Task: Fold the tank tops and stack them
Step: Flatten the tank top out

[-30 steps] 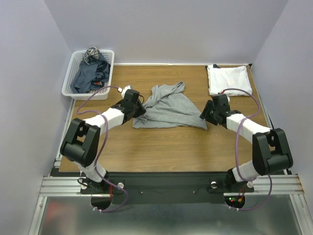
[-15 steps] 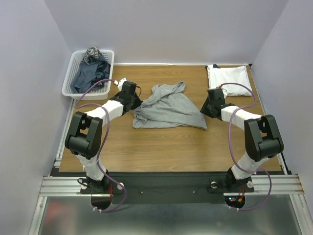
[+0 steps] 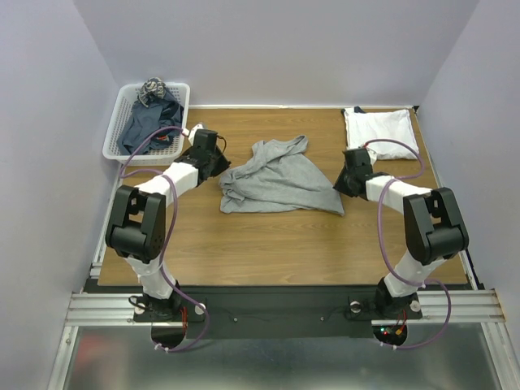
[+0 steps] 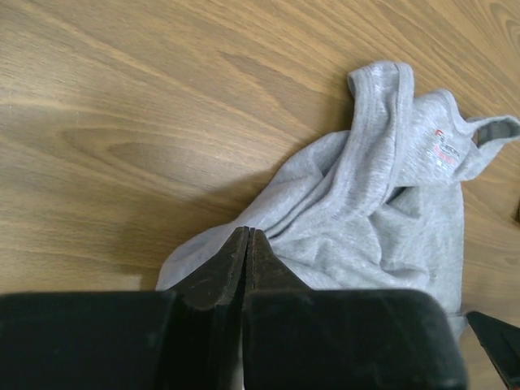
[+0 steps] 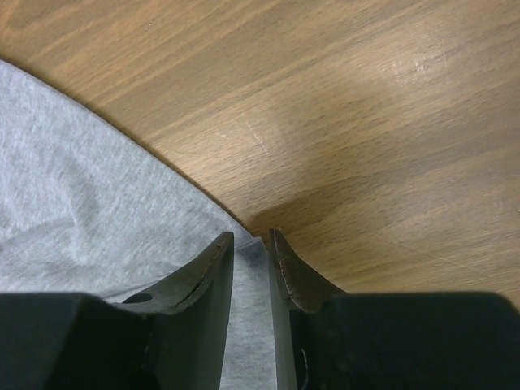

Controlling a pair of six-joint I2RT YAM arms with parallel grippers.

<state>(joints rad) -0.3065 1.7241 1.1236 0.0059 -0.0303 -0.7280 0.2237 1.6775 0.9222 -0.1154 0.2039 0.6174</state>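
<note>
A light heather-grey tank top [image 3: 280,179] lies crumpled in the middle of the wooden table [image 3: 284,244]. My left gripper [image 3: 218,167] is at its left edge. In the left wrist view its jaws [image 4: 247,231] are pressed together, empty, above the grey cloth [image 4: 382,219], which lies below the tips. My right gripper [image 3: 342,189] is at the top's right corner. In the right wrist view the jaws [image 5: 250,236] stand a narrow gap apart astride the grey corner [image 5: 81,187], which lies flat. A folded white tank top [image 3: 379,132] rests at the back right. Dark blue-grey tank tops [image 3: 150,126] fill the basket.
The white lattice basket [image 3: 114,140] stands off the table's back left corner, close to the left arm. Purple cables loop over both arms. Grey walls close in on three sides.
Both arms have drawn back toward the far side. The left jaws have closed above the grey top's left edge, which has bunched up. The right jaws have narrowed over the right corner.
</note>
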